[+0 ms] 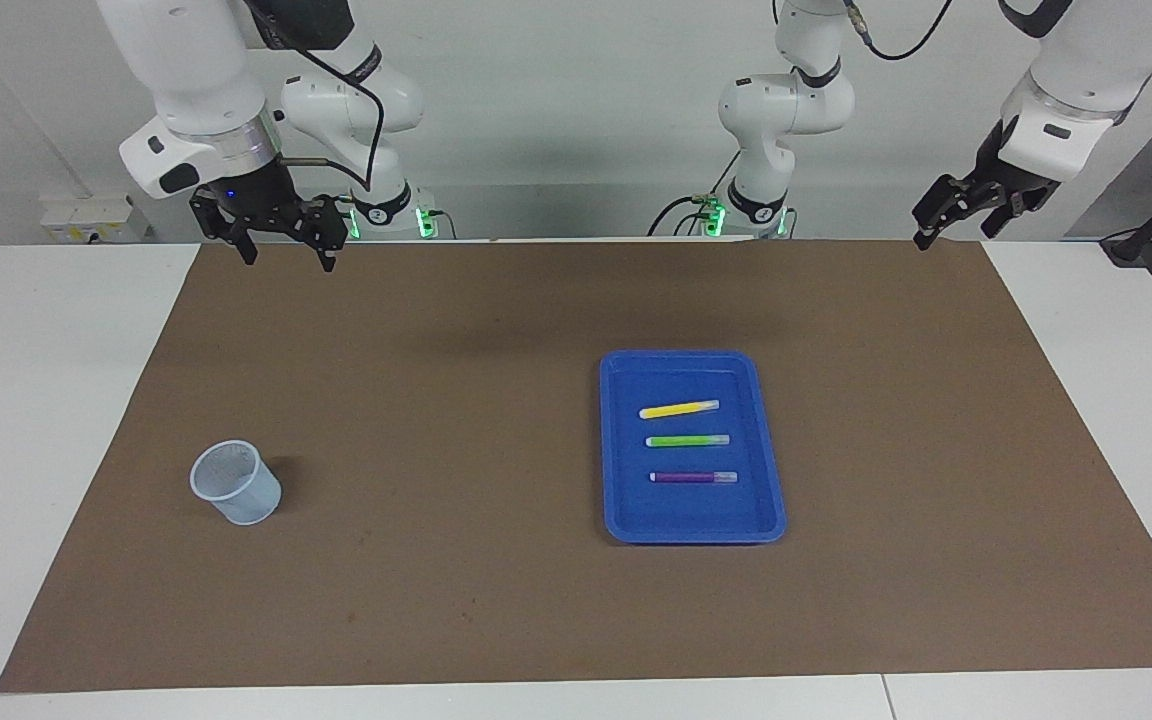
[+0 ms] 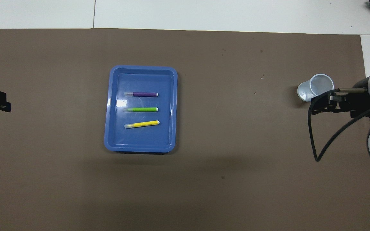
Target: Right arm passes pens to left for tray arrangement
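Note:
Three pens lie side by side in the blue tray (image 1: 686,515) (image 2: 140,142), near the middle of the brown mat: the yellow pen (image 1: 679,408) (image 2: 141,124) nearest the robots, the green pen (image 1: 687,440) (image 2: 141,109) in the middle, and the purple pen (image 1: 693,477) (image 2: 141,94) farthest. My right gripper (image 1: 288,258) (image 2: 315,106) hangs open and empty over the mat, at the right arm's end. Raised over the mat at the left arm's end, my left gripper (image 1: 954,235) (image 2: 5,106) is open with nothing in it. Both are well away from the tray.
A small translucent bluish cup (image 1: 236,482) (image 2: 315,86) stands on the mat toward the right arm's end. The brown mat (image 1: 496,600) covers most of the white table (image 1: 36,400). A black cable (image 2: 313,144) loops from the right wrist.

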Controlling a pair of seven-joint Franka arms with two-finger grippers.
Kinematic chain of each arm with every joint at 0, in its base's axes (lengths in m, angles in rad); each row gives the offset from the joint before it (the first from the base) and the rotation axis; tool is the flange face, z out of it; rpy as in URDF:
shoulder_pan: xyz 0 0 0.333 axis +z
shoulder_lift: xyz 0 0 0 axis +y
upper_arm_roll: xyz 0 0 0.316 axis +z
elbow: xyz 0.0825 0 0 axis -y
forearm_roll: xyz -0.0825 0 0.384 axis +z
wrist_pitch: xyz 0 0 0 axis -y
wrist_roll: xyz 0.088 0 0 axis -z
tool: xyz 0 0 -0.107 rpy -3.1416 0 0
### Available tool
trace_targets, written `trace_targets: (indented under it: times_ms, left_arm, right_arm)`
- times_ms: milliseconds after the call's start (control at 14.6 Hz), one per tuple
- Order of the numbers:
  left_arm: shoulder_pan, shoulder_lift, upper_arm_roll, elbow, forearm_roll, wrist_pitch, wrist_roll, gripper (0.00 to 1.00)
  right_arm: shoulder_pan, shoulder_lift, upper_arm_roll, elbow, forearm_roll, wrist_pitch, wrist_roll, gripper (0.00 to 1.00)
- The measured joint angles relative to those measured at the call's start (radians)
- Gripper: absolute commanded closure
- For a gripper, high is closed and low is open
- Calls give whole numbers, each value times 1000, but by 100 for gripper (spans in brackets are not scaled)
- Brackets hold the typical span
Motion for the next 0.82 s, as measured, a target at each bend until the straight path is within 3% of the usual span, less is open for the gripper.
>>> trace_targets:
  times_ms: [820]
  left_arm:
    - [0, 0, 1, -8, -9, 0, 1, 0]
  right_arm:
    - [0, 0, 0, 0, 0, 0, 0, 0]
